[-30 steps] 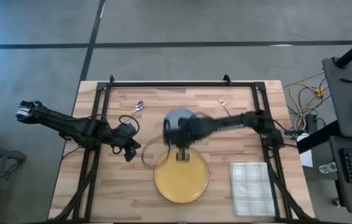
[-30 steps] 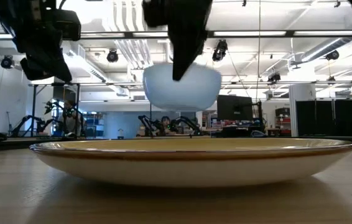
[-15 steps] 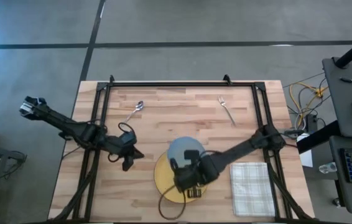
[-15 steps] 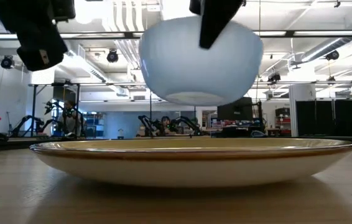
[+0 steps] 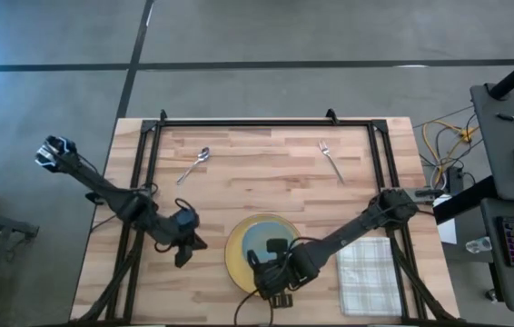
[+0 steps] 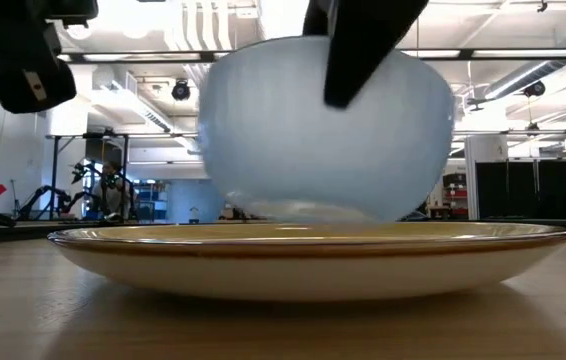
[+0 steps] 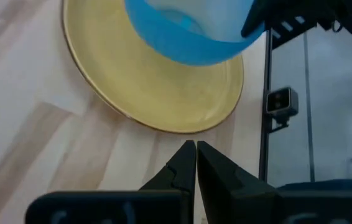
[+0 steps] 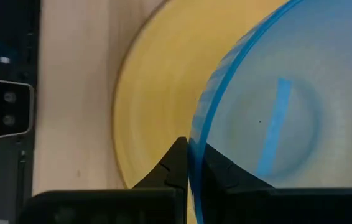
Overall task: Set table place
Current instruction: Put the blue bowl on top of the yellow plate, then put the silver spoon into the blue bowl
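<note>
A light blue bowl (image 5: 259, 243) hangs low over the middle of a yellow plate (image 5: 239, 272) that lies on the wooden table (image 5: 266, 182) near its front edge. In the low view the bowl (image 6: 328, 130) has its base just above the plate (image 6: 313, 255); whether they touch, I cannot tell. My right gripper (image 5: 273, 277) is shut on the bowl at its near side. My left gripper (image 5: 184, 252) is shut and empty, left of the plate, above the table; its wrist view shows its shut fingers (image 7: 196, 155) pointing toward the plate (image 7: 157, 87). My right gripper holds the bowl by its rim (image 8: 196, 144) at the bowl's near side. One finger is inside the bowl and one outside, the wall pinched between them. The fingers (image 6: 363, 50) come from above, pointing down. The bowl hangs upright, opening up, over the plate.
A spoon (image 5: 195, 162) lies at the far left and a fork (image 5: 331, 159) at the far right of the table. A checked napkin (image 5: 366, 274) lies right of the plate. Black rails (image 5: 148, 163) run along the table's sides and far edge.
My right gripper has carried the bowl from beyond the plate's far rim toward the table's near edge and down, until it hangs low over the plate's middle. My left gripper has drifted toward the near edge, still shut.
</note>
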### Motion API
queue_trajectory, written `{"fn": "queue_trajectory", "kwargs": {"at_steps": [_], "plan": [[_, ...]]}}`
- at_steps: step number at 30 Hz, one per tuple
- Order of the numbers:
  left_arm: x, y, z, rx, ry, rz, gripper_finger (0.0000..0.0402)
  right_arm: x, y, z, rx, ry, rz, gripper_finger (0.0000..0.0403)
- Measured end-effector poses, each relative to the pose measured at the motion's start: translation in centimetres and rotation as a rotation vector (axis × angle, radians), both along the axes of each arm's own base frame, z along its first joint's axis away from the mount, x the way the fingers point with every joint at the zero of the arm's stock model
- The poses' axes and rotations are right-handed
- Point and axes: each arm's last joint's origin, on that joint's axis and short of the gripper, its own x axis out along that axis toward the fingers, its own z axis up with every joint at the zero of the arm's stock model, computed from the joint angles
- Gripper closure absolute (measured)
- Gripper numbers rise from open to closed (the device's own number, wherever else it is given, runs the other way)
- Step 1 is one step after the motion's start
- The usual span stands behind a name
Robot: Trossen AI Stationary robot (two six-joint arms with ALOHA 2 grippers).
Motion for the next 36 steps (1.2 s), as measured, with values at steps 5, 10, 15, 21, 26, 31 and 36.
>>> {"fn": "queue_trajectory", "kwargs": {"at_steps": [5, 10, 15, 21, 26, 31, 36], "plan": [[0.2, -0.8, -0.5, 0.003, 0.015, -0.017, 0.0402, 0.6, 0.4, -0.1, 0.035, -0.042, 0.04, 0.0394], [0.4, -1.0, -1.1, 0.021, 0.04, -0.018, 0.0402, 0.5, 0.4, -0.1, 0.043, -0.035, 0.037, 0.0394], [0.6, -1.1, -1.3, 0.028, 0.05, -0.018, 0.0402, 0.5, 0.2, -0.7, 0.037, -0.024, 0.034, 0.0379], [0.5, -1.0, -1.2, 0.023, 0.042, -0.018, 0.0402, 0.9, 0.2, -1.8, 0.048, -0.034, 0.008, 0.0353], [0.3, -0.9, -0.9, 0.015, 0.029, -0.019, 0.0402, 1.0, 0.2, -1.2, 0.057, -0.034, -0.016, 0.0332], [0.1, -0.7, -0.5, 0.016, 0.007, -0.013, 0.0402, 1.0, 0.2, 0.3, 0.063, -0.036, -0.026, 0.0311], [0.1, 0.1, 0.3, 0.03, -0.037, 0.065, 0.0402, 1.3, 0.2, 2.8, 0.07, -0.072, -0.039, 0.0295]]}}
